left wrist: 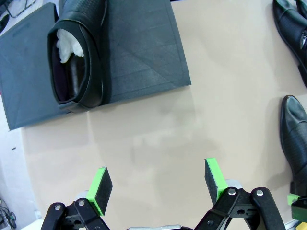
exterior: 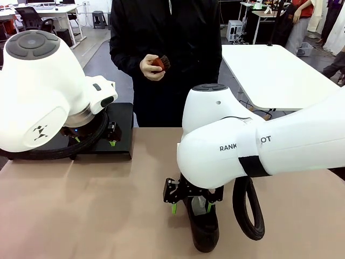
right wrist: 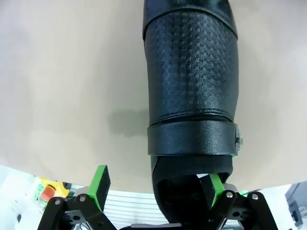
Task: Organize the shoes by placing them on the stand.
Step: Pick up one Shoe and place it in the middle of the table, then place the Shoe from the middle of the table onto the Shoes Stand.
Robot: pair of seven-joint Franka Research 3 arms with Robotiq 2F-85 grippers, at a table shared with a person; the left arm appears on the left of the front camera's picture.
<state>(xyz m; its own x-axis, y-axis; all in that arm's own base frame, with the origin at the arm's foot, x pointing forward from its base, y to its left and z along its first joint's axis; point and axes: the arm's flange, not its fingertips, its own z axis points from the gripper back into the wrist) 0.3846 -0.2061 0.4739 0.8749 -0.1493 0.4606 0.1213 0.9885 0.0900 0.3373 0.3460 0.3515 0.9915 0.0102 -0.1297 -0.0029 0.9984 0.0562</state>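
Observation:
One glossy black shoe [left wrist: 76,52] stuffed with white paper lies on the matte-black stand [left wrist: 144,52], which also sits at the far left of the table [exterior: 121,121]. My left gripper [left wrist: 158,184] hangs open and empty over the bare tan tabletop just in front of the stand [exterior: 94,141]. Two more shoes [left wrist: 292,24] [left wrist: 295,143] lie on the table off to one side. My right gripper [right wrist: 157,186] is open low over the heel of a textured shoe [right wrist: 192,86] near the table's front edge [exterior: 204,226]. One green pad [right wrist: 213,187] sits inside the shoe's opening and the other pad [right wrist: 100,184] stands well outside it.
A person stands at the far side holding a small reddish-brown brush [exterior: 158,63] at chest height. A white table [exterior: 275,75] stands at the back right. My right arm's black cable loop [exterior: 250,213] hangs beside the shoe. Bare tan tabletop [exterior: 81,205] lies at front left.

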